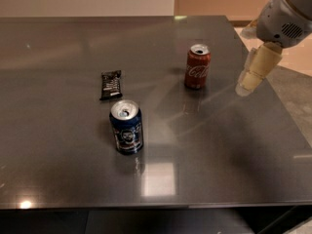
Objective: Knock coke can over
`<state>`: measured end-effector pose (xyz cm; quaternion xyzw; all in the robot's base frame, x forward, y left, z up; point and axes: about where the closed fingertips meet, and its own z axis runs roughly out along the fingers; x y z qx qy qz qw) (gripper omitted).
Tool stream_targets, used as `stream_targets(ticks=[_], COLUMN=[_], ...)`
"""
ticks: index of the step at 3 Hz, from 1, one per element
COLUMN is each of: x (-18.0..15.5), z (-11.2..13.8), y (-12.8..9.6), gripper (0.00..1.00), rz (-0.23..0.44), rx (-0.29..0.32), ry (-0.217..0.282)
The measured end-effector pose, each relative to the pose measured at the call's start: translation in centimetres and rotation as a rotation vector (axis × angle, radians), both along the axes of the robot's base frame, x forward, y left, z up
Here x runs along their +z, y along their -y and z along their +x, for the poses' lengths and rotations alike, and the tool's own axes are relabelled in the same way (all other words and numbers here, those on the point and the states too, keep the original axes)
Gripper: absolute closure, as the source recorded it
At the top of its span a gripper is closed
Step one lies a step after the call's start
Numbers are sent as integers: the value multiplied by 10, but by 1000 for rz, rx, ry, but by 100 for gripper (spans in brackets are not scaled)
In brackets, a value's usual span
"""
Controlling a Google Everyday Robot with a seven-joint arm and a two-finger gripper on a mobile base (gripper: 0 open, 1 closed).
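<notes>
A smooth, dark grey, glossy counter (58, 48) carries three things. The red cylindrical aluminium coke can (197, 66) with white script and a silver top stands upright toward the far right, its tab opening showing. The robot's cream-coloured, matte, blunt-tipped hand (245, 86) hangs to the right of that can, near it but apart, angled down from a rounded pale grey arm housing (285, 18); the hand is spread wide open. A dark blue can (126, 127) with a round emblem stands upright nearer the front, and a flat black crinkled snack wrapper (110, 85) lies just behind it.
</notes>
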<state>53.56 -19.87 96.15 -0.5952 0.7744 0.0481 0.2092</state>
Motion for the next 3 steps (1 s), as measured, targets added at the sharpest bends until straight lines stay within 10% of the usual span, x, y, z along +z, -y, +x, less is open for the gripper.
stream_targets(ticks=[3], x=[-43], z=[99], y=[-37], gripper=[0], rz=[140], rx=[-44], ry=[20])
